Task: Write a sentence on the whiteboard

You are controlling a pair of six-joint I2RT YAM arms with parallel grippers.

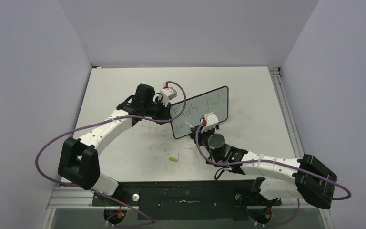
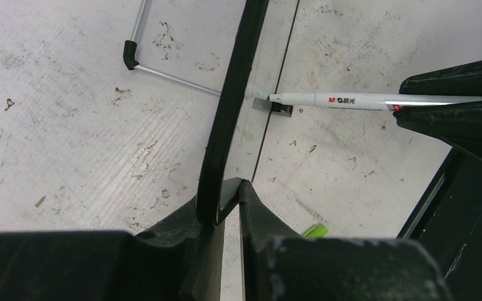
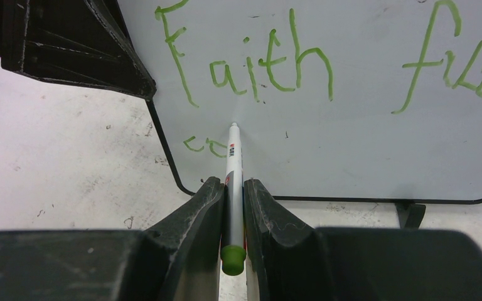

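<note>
Left fingers point(image 2: 260, 216) pinch black-framed glossy whiteboard point(image 2: 226, 113) edge, bracing it; right fingers point(image 3: 204, 200) pinch white green-ended marker point(image 3: 232, 157), tip ahead at unfinished green handwritten sentence point(image 3: 270, 63)

Whiteboard point(image 1: 201, 112) stands upright near the middle of the desk point(image 1: 138, 148), face toward the arm bases. Left pincer point(image 2: 229, 188) clamps the board's left edge, one finger before the face and one behind. Right pincer point(image 3: 233, 191) sits before the board's lower left, with the marker point(image 3: 233, 160) nipped between its fingers. The tip points at the face, below the first word of the sentence point(image 3: 294, 50); contact possible, not clear. Second line begins just left of the tip. Small loose piece point(image 1: 173, 159) lies on the desk before the board, between the arms.
</note>
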